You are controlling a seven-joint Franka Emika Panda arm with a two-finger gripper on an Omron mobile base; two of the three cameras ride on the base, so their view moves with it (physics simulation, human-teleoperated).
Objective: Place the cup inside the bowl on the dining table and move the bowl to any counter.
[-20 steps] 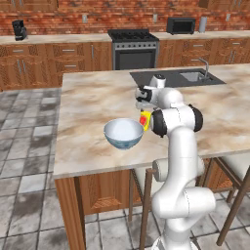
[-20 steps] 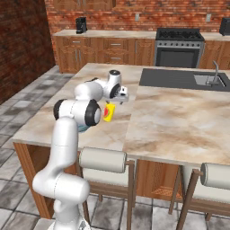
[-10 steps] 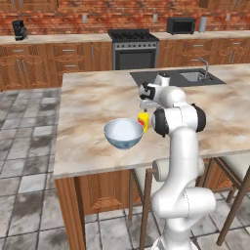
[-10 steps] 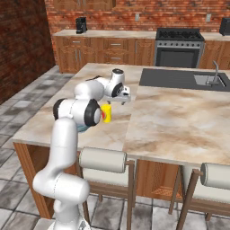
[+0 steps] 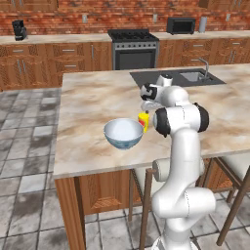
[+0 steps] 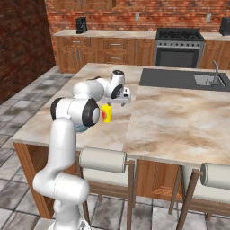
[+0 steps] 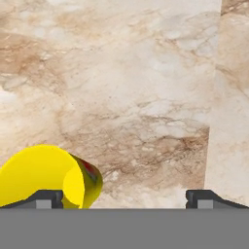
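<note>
Claw (image 7: 124,197) spread wide, empty, poised over the marble worktop (image 5: 93,97). Yellow cup (image 5: 143,121) upright on the worktop just right of the bowl (image 5: 123,133), near the front edge, beside one fingertip (image 7: 46,198).

This is a home kitchen. Far beyond the gripper (image 5: 145,104) stand a black stove (image 5: 133,48), wooden cabinets (image 5: 49,63) and a red brick wall (image 5: 97,19). A sink (image 5: 193,76) lies behind it, stools (image 6: 102,160) below.
</note>
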